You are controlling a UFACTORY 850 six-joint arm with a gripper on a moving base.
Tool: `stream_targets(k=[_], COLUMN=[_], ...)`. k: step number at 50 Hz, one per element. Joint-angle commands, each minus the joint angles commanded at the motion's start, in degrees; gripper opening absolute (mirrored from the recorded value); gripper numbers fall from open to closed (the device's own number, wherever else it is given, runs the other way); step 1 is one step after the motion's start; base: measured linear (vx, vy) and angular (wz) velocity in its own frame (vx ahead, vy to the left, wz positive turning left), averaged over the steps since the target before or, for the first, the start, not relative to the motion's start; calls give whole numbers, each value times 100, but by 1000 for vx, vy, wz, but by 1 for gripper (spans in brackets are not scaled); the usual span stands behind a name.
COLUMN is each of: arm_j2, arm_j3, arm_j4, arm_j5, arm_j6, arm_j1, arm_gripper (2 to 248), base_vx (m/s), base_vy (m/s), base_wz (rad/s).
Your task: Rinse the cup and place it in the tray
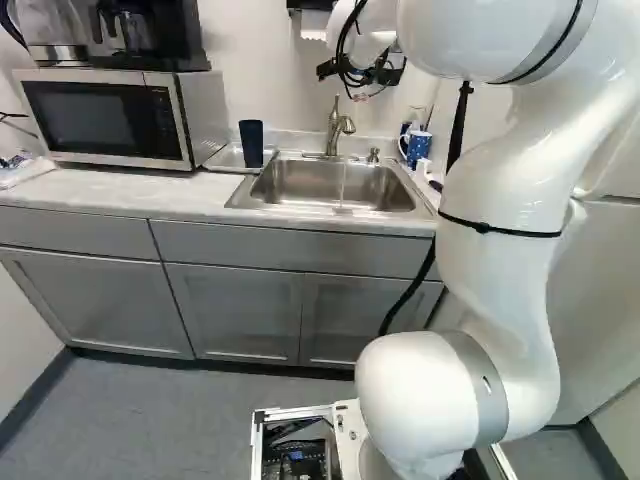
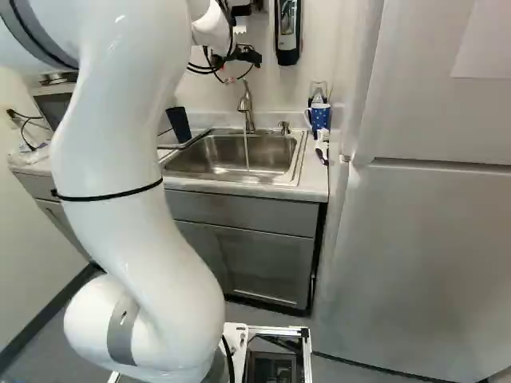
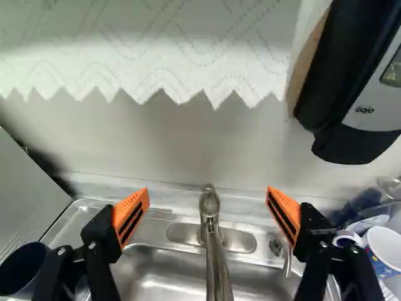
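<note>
- Only the right base and wrist views show the soap dispenser (image 2: 287, 30), beside the gripper (image 1: 362, 75).
- Its fingers stand wide apart, gripping nothing, the faucet (image 3: 210, 207) centred beyond their gap.
- The dark cup (image 1: 251, 145) stands in the tray (image 1: 226, 158), below and outside one finger.
- Open room separates each fingertip from the faucet.

Ahead of me I see a pale countertop (image 1: 130, 196) bearing a microwave (image 1: 105, 117) at the left of the left base view, then a shallow tray (image 1: 226, 158), the inset steel sink (image 2: 231, 159) and, past it, a spotted blue mug (image 2: 320, 118).
</note>
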Motion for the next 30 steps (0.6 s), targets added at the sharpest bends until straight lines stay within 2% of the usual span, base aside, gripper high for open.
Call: stream_targets(k=[30], arm_j2=[-593], arm_j3=[-691], arm_j4=[0], arm_j5=[15], arm_j6=[0], arm_j1=[323], arm_gripper=[247], base_vx=[0], base_vy=[0], base_wz=[0])
